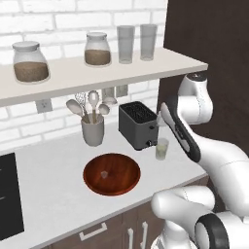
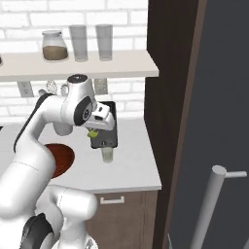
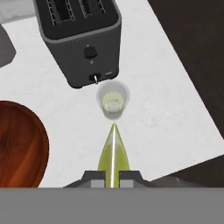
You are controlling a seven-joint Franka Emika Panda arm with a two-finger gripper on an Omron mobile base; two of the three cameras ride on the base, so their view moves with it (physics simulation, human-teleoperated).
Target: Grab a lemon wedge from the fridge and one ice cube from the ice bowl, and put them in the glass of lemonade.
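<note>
So I judge the first half nearly through: I have the lemon wedge (image 3: 113, 153) pinched between the closed fingers of the gripper (image 2: 92, 134), and in the hand view its pointed tip aims straight at the glass of lemonade (image 3: 113, 99) below. The wedge is not yet in the drink, so the drop is what remains of this half. After that the whole ice part is left: the ice cube (image 1: 104, 173) sits alone near the middle of the ice bowl (image 1: 112, 173), untouched as far as I can see.

The glass stands on the counter (image 1: 53, 180) just in front of the black toaster (image 1: 138, 124), to the right of the bowl and apart from it. The fridge (image 2: 214, 121) fills the right side of the right base view, its silver bar handle (image 2: 209, 206) low and near.

My arm is folded up high, elbow raised under the shelf (image 1: 97, 73), forearm slanting down so the hand hangs above the glass, pointing downward. From the right base view the wedge shows as a small green spot at the fingertips, above the glass and clear of its rim
</note>
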